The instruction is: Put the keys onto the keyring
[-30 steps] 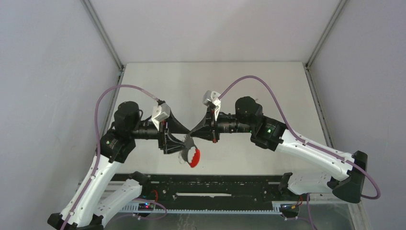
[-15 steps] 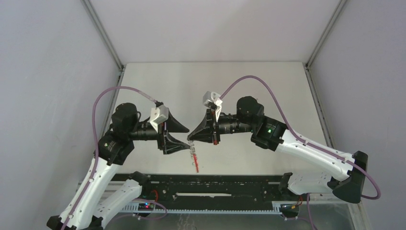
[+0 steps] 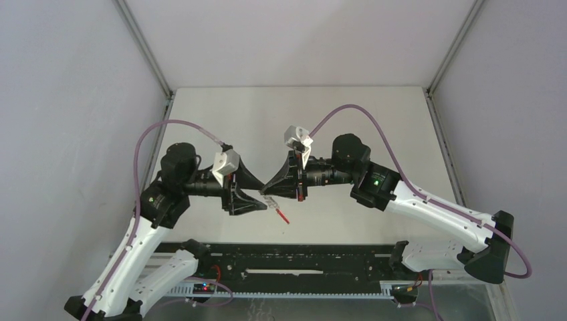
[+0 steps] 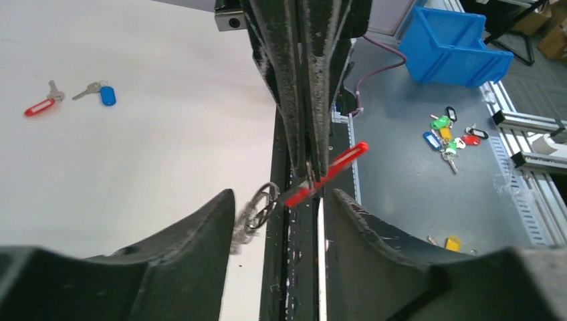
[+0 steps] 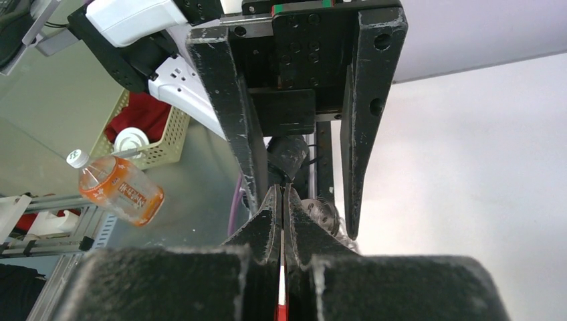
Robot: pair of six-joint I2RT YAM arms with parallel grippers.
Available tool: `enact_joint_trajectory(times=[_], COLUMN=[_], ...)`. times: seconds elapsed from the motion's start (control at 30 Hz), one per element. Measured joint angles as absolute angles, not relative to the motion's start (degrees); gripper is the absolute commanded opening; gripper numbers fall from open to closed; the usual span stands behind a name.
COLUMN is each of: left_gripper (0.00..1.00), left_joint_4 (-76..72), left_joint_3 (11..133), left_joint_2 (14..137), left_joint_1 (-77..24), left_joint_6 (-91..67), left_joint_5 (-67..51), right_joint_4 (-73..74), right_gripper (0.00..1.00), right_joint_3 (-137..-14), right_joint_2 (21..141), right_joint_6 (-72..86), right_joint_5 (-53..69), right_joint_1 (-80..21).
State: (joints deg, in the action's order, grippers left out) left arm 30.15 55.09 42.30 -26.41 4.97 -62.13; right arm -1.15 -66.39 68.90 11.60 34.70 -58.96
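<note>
Step in hand: the keyring [image 4: 329,170] is being readied in mid-air between the two arms; no key is threaded yet.

It is pinched by its silver end in the right gripper [image 5: 281,204], whose jaws are pressed together on it. In the top view the red band juts toward 4 o'clock, with the silver rings [image 4: 259,206] at its inner end.

The left gripper [image 4: 282,195] is held spread, with the rings between its fingers and nearer one of them; contact cannot be told.

Both arms are folded inward, wrists roughly level, fingertips nose to nose above the table [image 4: 134,147].

The keys [image 4: 40,105], one red-tagged and one blue-tagged, lie close together on the table at 10 o'clock in the left wrist view, well apart from the keyring.

Next, as judged: either the rings are to be gripped by the left gripper or a key fetched. Both call for a fine, exact closure.
</note>
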Motion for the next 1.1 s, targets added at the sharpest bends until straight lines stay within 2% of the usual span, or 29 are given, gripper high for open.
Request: enact_joint_trajectory(times=[0.1,0.23,0.33,0.37,0.5,0.7,0.9,1.1], left_gripper=[0.54,0.71,0.75,0.74,0.60,0.61,0.50,0.48], left_joint_4=[30.17,30.30,31.14,31.77,34.63,37.45,38.70,39.72], left_joint_3=[55.09,55.09,55.18,55.20,55.66,58.43,60.23,60.23], left_joint_2=[42.68,42.70,42.72,42.74,42.76,43.13,43.00,42.57], left_joint_1=[-26.50,-26.52,-26.50,-26.52,-26.50,-26.52,-26.52,-26.52], left_joint_6=[5.50,6.26,7.29,8.12,10.76,13.93,14.57,14.44], left_joint_5=[-61.63,-60.86,-59.79,-59.55,-59.59,-60.27,-60.40,-61.14], right_joint_4=[-1.15,-1.15,-1.13,-1.13,-1.10,-1.10,-0.89,-0.86], right_gripper=[0.00,0.00,0.00,0.00,0.00,0.00,0.00,0.00], right_joint_3=[-66.39,-66.39,-66.39,-66.39,-66.39,-66.39,-66.39,-66.39], right_joint_2=[68.97,69.19,69.23,69.23,69.23,69.49,69.71,69.71], right_joint_6=[11.68,11.68,11.68,11.68,11.68,11.66,11.42,11.44], right_joint_5=[34.81,35.20,36.16,36.53,37.54,39.05,37.69,36.36], right_joint_1=[-58.98,-59.02,-59.07,-59.07,-59.11,-59.13,-59.18,-59.18])
